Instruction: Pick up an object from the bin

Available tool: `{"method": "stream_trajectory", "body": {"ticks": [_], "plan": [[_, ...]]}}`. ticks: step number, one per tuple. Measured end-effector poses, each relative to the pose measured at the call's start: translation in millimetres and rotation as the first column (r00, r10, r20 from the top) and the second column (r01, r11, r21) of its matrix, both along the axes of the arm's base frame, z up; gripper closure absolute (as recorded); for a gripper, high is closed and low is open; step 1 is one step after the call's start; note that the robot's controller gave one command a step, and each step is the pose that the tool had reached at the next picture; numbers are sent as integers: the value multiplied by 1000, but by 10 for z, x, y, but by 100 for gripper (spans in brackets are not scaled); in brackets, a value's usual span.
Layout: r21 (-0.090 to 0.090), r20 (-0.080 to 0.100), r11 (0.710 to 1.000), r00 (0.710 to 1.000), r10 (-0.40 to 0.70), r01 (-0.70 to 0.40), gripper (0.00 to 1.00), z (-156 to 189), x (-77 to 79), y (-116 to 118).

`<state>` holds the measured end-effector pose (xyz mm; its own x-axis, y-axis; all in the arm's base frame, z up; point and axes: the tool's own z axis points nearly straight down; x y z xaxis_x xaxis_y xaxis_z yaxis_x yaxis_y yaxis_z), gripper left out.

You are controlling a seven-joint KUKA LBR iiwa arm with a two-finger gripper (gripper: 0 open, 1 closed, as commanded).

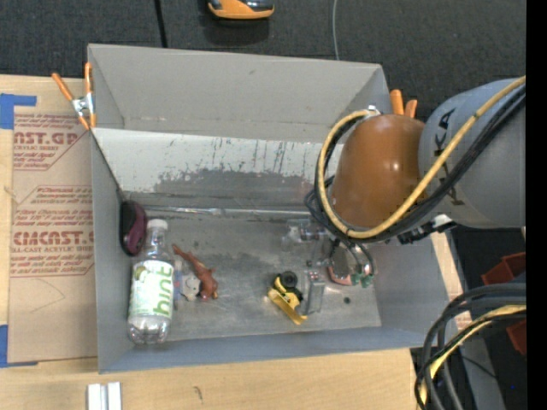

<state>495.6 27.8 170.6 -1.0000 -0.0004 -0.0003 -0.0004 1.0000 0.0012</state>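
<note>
Grey metal bin (239,101), its floor scuffed | clear green-labelled bottle (151,293) lay lengthwise along the left wall | fingers (314,290) hung just right of a small yellow-and-black piece (286,301) near the front edge, its long axis slanting toward the front-right corner | how far they were open could not be told

Clear zone: the bin (239,101) floor is bare at centre, between the orange toy (199,274) and the yellow-black piece (286,300), and along the back wall.

Obstacles, left: a bottle (151,293) lies along the left wall, with a dark object (132,227) just behind it and the orange toy just beside it.

Obstacles, right: the arm (376,178) overhangs the right end. The gripper (316,295) stands just beside the yellow-black piece, near the front wall.
</note>
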Motion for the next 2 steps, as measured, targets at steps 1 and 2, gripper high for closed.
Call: {"method": "stream_trajectory", "body": {"ticks": [1,2], "plan": [[1,4,996,996,-90,90,0,-780,-93,-221],[-2,-4,998,998,-70,70,0,-570,-146,-284]]}}
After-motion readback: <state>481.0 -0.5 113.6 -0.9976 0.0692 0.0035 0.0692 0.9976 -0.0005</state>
